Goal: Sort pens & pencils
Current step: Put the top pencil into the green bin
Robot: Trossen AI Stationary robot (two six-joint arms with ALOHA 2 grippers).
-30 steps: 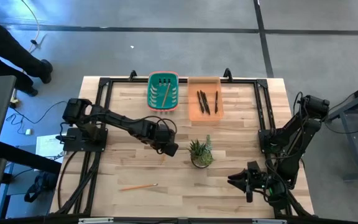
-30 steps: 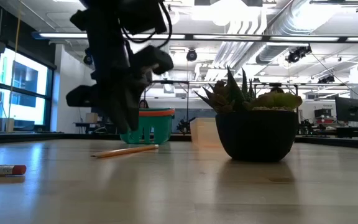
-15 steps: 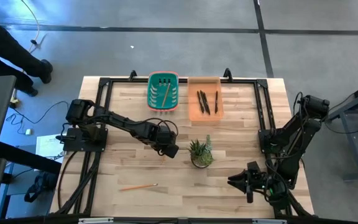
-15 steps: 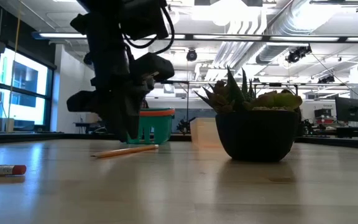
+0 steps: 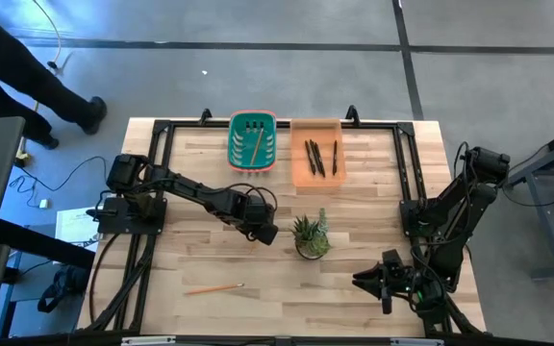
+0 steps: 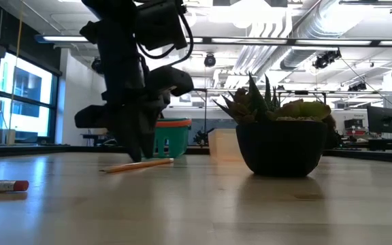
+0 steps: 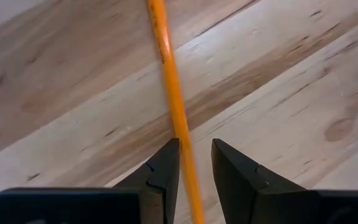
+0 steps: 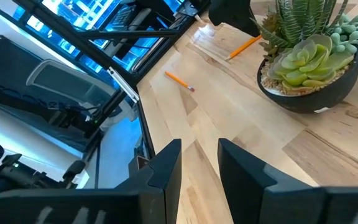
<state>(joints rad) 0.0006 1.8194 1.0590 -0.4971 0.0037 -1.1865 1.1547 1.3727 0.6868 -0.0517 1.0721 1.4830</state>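
Observation:
My left gripper (image 5: 261,231) (image 6: 138,153) hangs low over the middle of the table, fingers pointing down, open by a narrow gap (image 7: 196,146). An orange-tan pencil (image 7: 166,68) (image 6: 141,164) lies flat on the wood and runs between the two fingers, close beside one of them. A second pencil (image 5: 214,286) (image 6: 2,185) lies nearer the near-left edge. One more pencil rests in the green basket (image 5: 252,141). Three black pens (image 5: 317,157) lie in the orange tray (image 5: 296,173). My right gripper (image 5: 385,281) (image 8: 199,155) waits open at the near right.
A potted succulent (image 5: 311,235) (image 6: 281,136) (image 8: 309,68) stands just right of my left gripper. The basket and the tray sit side by side at the far edge. A black frame (image 5: 162,130) borders the table. A person's legs (image 5: 37,82) pass beyond the far-left corner.
My left gripper has come down toward the pencil on the table, its fingertips now just above the wood. The pencil has stayed where it lay. The person beyond the far-left corner has walked a step.

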